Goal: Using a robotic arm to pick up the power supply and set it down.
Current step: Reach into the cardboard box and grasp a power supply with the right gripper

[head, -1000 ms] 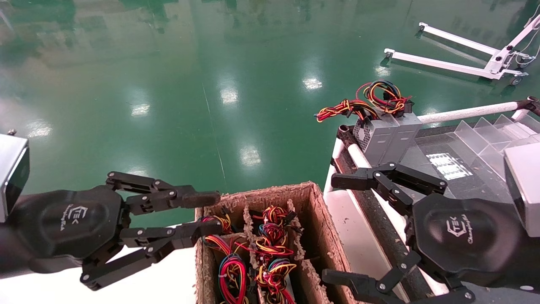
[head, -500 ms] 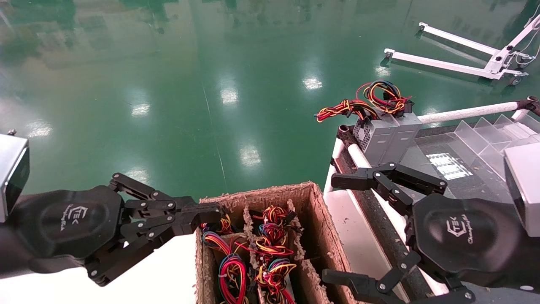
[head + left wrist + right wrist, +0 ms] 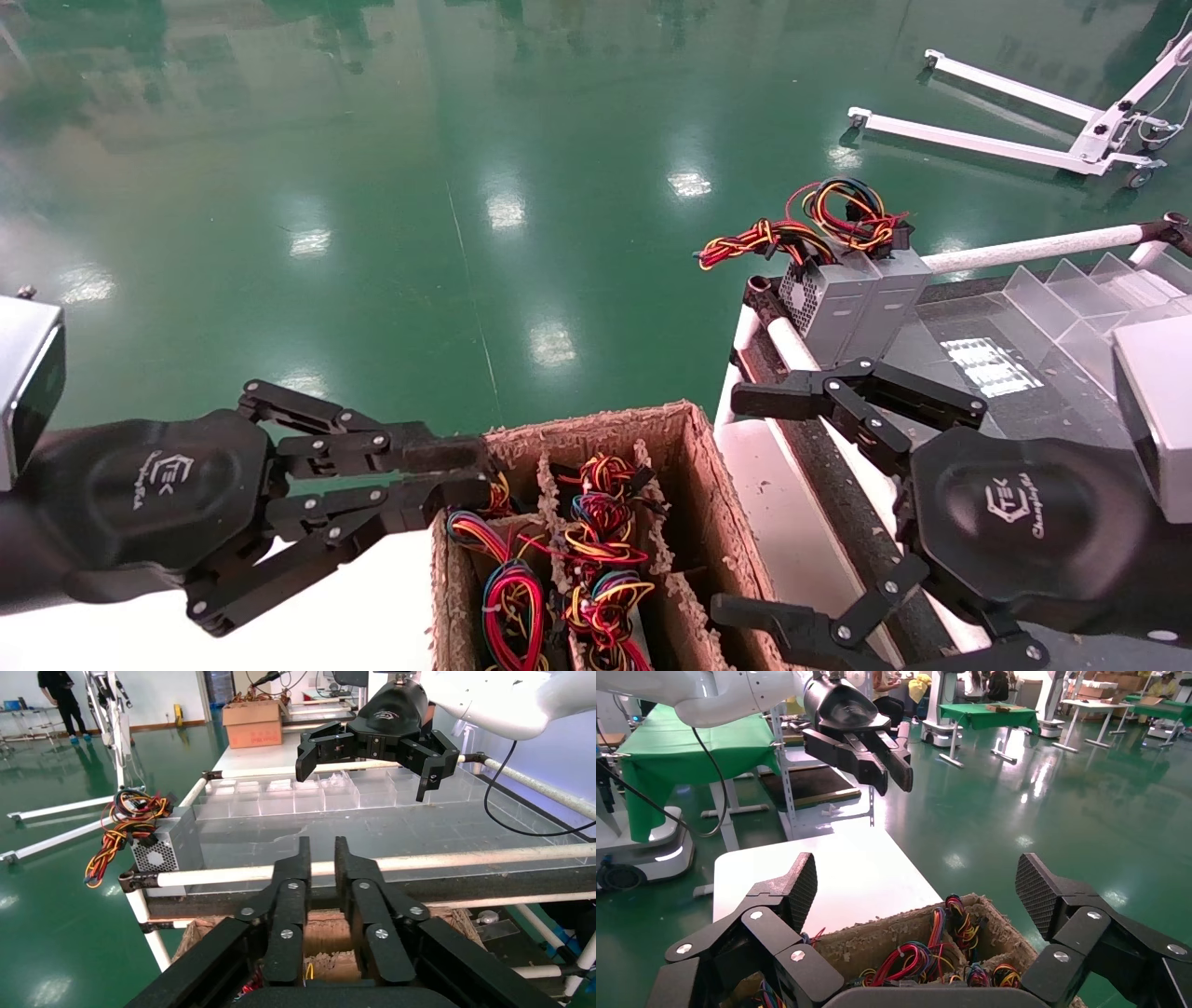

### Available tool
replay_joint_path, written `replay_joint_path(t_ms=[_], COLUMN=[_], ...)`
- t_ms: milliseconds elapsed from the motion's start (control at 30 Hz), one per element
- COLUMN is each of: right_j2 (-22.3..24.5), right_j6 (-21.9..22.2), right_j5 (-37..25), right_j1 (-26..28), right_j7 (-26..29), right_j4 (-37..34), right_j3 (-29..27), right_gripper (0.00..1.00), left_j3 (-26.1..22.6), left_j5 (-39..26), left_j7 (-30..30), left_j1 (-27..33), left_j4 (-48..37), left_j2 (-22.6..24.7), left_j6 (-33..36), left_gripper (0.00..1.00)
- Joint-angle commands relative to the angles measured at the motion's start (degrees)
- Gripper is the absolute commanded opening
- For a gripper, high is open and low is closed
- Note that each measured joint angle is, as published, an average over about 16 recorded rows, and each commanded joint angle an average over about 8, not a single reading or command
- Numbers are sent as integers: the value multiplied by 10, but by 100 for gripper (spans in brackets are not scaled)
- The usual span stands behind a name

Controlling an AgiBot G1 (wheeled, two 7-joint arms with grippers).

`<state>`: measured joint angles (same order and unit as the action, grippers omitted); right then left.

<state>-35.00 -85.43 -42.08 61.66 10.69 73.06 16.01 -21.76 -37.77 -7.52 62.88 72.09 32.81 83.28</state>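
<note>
Two grey power supply [image 3: 852, 303] boxes stand side by side at the far left end of the belt table, wire bundles [image 3: 819, 224] on top; the left wrist view shows them too [image 3: 169, 846]. A cardboard box [image 3: 596, 424] between my arms holds several more coloured wire bundles [image 3: 559, 550]. My left gripper [image 3: 466, 471] hovers at that box's left rim, open by a narrow gap with nothing between its fingers [image 3: 321, 846]. To the box's right, over the belt table's edge, my right gripper [image 3: 740, 508] stands wide open and holds nothing [image 3: 916, 881].
Clear plastic dividers [image 3: 1080, 289] and a white rail [image 3: 1024, 250] run along the belt table behind the power supplies. A white tabletop [image 3: 372, 606] lies under my left arm. A white wheeled frame [image 3: 1006, 130] stands on the green floor.
My left gripper's fingers went from well apart to shut, then parted slightly, staying at the box's left rim. The right arm has not moved.
</note>
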Motion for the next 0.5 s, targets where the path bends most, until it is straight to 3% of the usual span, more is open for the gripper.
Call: replay_joint_path(t_ms=[33,500], right_j2=[0,3], right_j6=[0,-7], right_j5=[0,-41], right_j1=[0,-5], right_j7=[0,9], right_j4=[0,10], right_j3=[0,25], right_gripper=[100,100], left_j3=[0,0], left_j5=[0,0], left_j7=[0,0], left_j1=[0,0], left_j4=[0,0], left_j2=[0,0], left_j6=[0,0], left_gripper=[100,100])
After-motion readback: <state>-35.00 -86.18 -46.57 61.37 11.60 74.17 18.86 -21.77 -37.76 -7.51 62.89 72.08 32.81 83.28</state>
